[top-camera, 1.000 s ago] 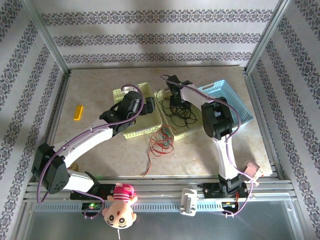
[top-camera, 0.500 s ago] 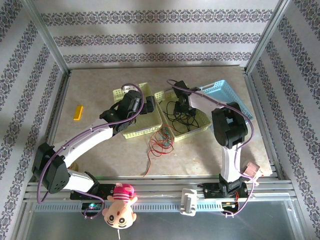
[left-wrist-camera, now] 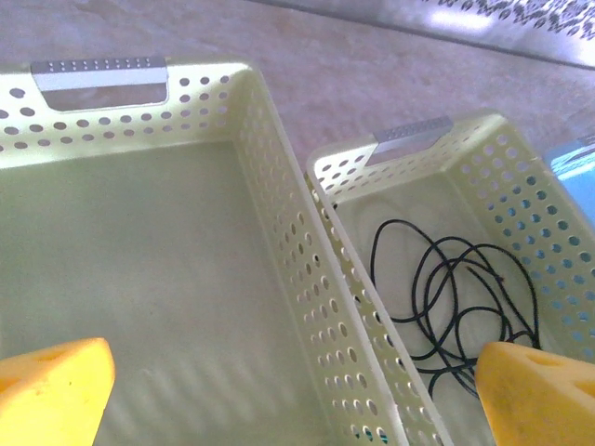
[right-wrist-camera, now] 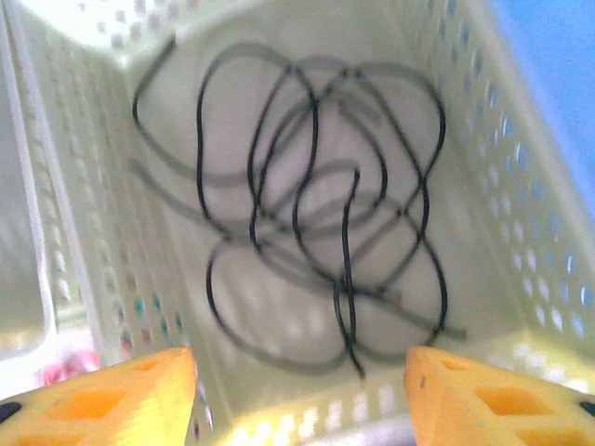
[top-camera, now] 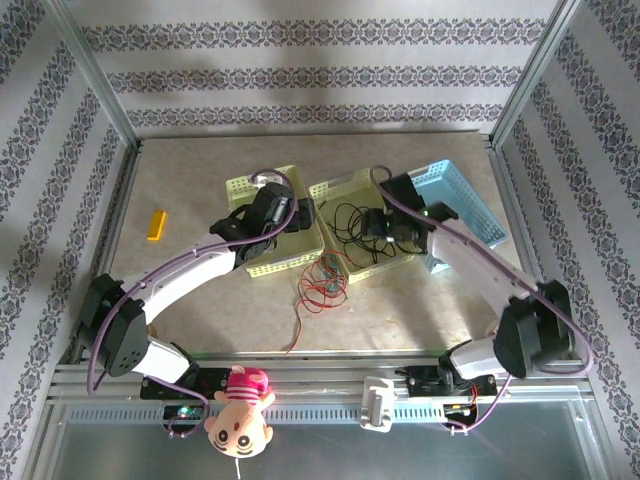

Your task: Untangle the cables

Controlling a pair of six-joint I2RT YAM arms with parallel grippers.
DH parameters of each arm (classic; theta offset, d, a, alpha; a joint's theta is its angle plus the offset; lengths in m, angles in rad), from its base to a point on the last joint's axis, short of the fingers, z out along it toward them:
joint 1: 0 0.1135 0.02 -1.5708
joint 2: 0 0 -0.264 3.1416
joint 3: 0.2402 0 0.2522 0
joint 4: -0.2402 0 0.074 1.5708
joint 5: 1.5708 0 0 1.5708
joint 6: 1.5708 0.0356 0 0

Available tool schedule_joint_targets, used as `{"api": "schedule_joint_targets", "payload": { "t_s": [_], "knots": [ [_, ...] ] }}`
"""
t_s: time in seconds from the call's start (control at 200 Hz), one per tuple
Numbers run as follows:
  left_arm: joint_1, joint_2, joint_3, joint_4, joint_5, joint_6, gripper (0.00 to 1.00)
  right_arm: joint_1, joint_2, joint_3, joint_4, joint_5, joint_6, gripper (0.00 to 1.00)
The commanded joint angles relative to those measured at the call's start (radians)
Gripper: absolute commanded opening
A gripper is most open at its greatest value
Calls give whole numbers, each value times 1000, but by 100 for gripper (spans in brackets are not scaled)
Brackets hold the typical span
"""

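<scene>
R gripper (right-wrist-camera: 297, 395) part-open, empty, over mid basket (right-wrist-camera: 74, 186) | blk cable (right-wrist-camera: 307, 214) loose inside, 12 o'clock | L gripper (left-wrist-camera: 297, 390) wide, empty | red/green tangle (top-camera: 325, 285) on table (top-camera: 200, 300), basket's 7 o'clock | blk looks sorted; next you likely grab tangle, part strands.

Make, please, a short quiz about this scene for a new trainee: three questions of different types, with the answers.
1. True or false: a gripper is holding the black cable.
2. Where does the red cable lie? A) inside a basket B) on the table, in front of the baskets C) draped over an arm
3. What does the left gripper hold?
Key: 1 false; it lies loose in the middle yellow basket, below the open right gripper. 2 B. 3 nothing; it is open above the empty yellow basket.
</scene>
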Motion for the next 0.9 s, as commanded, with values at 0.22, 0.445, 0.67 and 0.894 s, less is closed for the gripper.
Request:
{"api": "schedule_joint_targets", "payload": {
  "t_s": [0.22,0.445,0.67,0.894],
  "knots": [
    [-8,54,62,-81,13,18,99,79,-174,-239,-233,-244,-51,59],
    [-26,33,48,-75,19,0,99,0,125,-151,-168,-412,-116,55],
    [-68,32,16,-103,120,42,99,-97,267,-37,10,-435,-45,55],
    [-106,34,-14,-94,199,88,99,-107,300,90,65,-366,-3,55]
  ]
}}
